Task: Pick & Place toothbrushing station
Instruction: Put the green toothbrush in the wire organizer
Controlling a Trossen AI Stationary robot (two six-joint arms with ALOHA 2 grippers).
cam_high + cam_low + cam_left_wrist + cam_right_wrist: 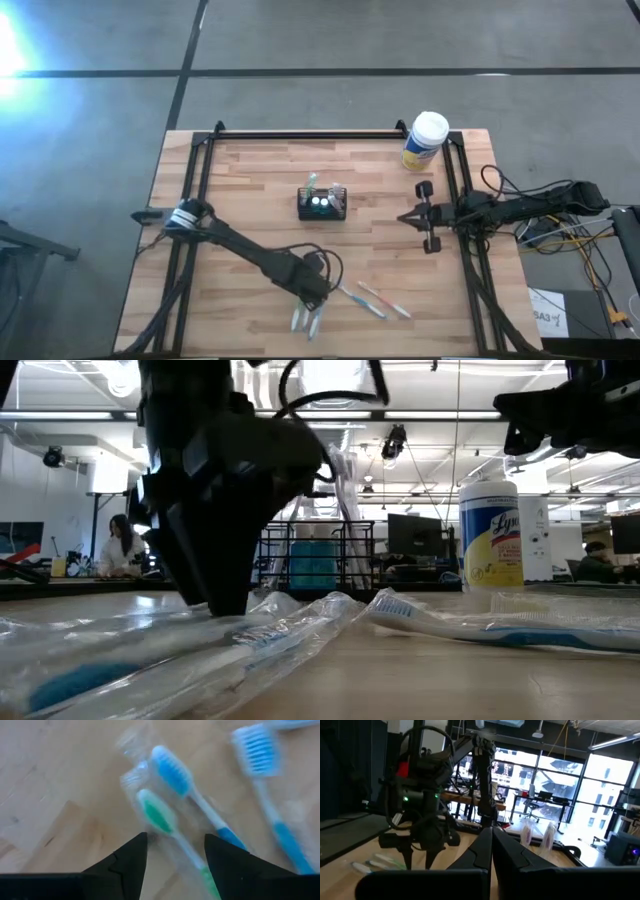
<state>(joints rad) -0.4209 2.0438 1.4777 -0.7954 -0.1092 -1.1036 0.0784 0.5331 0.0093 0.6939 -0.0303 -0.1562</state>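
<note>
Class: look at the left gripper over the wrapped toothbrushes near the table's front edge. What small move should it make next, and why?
Probably lower and close. The left gripper is open, its fingers either side of the green toothbrush, which lies on the table ungripped; the caddy waits farther back.

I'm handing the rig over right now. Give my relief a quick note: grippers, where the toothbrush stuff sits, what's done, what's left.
Left gripper: open, low at the table's near edge over three wrapped toothbrushes, the green-headed one between its fingers, not gripped.
Right gripper: shut, empty, waiting by the right edge.
Mesh caddy: mid-table, upright, already holding some items.
Two more toothbrushes lie loose just right of the left gripper.
Yellow wipes canister: far right corner.
Done: caddy partly stocked, by the look of it.
Left: probably close on the green brush and carry it to the caddy, then the other loose ones.
</note>
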